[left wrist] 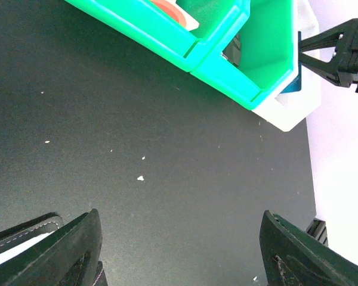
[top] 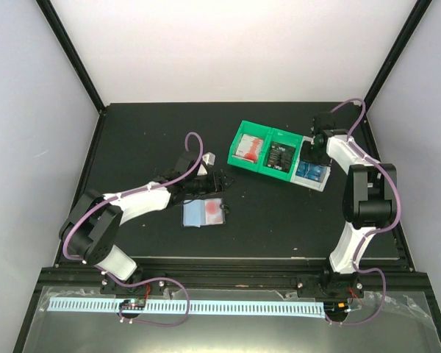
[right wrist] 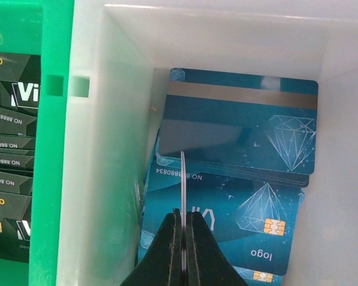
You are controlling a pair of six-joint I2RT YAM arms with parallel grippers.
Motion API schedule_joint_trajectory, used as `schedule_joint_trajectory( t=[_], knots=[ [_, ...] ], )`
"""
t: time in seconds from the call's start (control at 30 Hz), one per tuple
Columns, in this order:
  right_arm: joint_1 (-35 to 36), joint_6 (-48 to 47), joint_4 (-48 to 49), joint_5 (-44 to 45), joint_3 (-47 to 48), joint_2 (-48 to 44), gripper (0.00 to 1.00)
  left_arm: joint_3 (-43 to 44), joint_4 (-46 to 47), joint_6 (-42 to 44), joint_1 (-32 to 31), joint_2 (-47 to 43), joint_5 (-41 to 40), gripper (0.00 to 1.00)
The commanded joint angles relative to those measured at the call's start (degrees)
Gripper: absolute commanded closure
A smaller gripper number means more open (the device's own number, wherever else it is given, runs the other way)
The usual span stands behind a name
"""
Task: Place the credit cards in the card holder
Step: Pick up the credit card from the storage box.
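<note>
My right gripper (right wrist: 183, 217) is down inside the white bin (right wrist: 340, 149) and is shut on one credit card (right wrist: 182, 176), held edge-on above a stack of blue credit cards (right wrist: 238, 208). In the top view this gripper (top: 314, 163) is at the bin on the right. The card holder (top: 204, 213) lies near the table's middle, with a pale blue and red face showing. Its black stitched edge (left wrist: 21, 232) shows beside my left fingers (left wrist: 77, 247). My left gripper (left wrist: 179, 241) (top: 220, 180) hangs open over bare table just behind the holder, with nothing between its jaws.
Two joined green bins (top: 261, 151) stand left of the white bin (top: 312, 175), one with red-and-white cards (top: 250, 151) and one with black printed cards (top: 281, 158) (right wrist: 9, 143). A small pale part is mounted on the left wrist. A black frame borders the table.
</note>
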Motion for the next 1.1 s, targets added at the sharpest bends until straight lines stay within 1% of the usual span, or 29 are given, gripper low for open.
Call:
schedule_joint_trajectory(
  t=[0.0, 0.1, 0.17, 0.27, 0.33, 0.47, 0.5, 0.6, 0.67, 0.73, 0.8, 0.93, 1.07],
  knots=[
    [-0.28, 0.21, 2.07, 1.86, -1.83, -5.27, 0.99, -1.12, 1.13, 1.25, -0.56, -1.73, -0.26, 0.25],
    [-0.33, 0.37, 2.33, 0.64, -2.90, -10.81, 0.99, -1.78, 2.12, 1.42, -0.56, -3.26, 0.04, 0.24],
    [-0.20, 0.48, 2.75, -2.47, -3.71, -14.55, 0.99, -1.94, 2.26, 1.87, -0.54, -4.33, 0.42, 0.23],
    [1.25, 0.99, 3.72, -8.98, -5.89, -19.91, 0.99, -2.28, 2.16, 2.74, -0.49, -6.70, 1.47, 0.20],
    [3.32, 1.87, 5.42, -16.52, -8.12, -23.44, 0.99, -2.69, 1.71, 3.19, -0.48, -8.94, 2.50, 0.17],
    [10.21, 7.69, 12.77, -31.54, -14.80, -29.21, 0.99, -4.72, 1.49, 4.30, -0.36, -14.73, 6.65, 0.10],
    [12.89, 9.74, 15.78, -33.11, -16.54, -30.45, 0.99, -5.45, 1.60, 4.55, -0.38, -17.44, 7.70, 0.08],
    [22.15, 16.52, 26.25, -33.81, -21.57, -34.09, 0.99, -7.58, 0.90, 4.28, -0.23, -22.56, 9.31, 0.05],
    [26.82, 21.85, 33.02, -34.89, -24.11, -34.66, 0.99, -8.24, -2.23, 3.78, 0.12, -25.51, 7.96, 0.04],
    [29.98, 27.62, 39.09, -36.01, -26.38, -34.62, 0.99, -9.07, -4.33, 3.01, 0.66, -28.18, 6.66, 0.04],
    [31.91, 31.55, 45.04, -37.82, -28.09, -33.99, 0.99, -10.95, -3.09, 1.29, 1.29, -31.41, 7.33, 0.05],
    [32.98, 37.71, 54.39, -40.32, -30.62, -34.06, 0.99, -14.73, -0.65, -2.93, 3.13, -35.87, 8.43, 0.11],
    [33.12, 40.50, 59.01, -42.42, -30.69, -34.17, 0.96, -16.66, 4.97, -6.98, 4.00, -36.73, 12.59, 0.20]
  ],
)
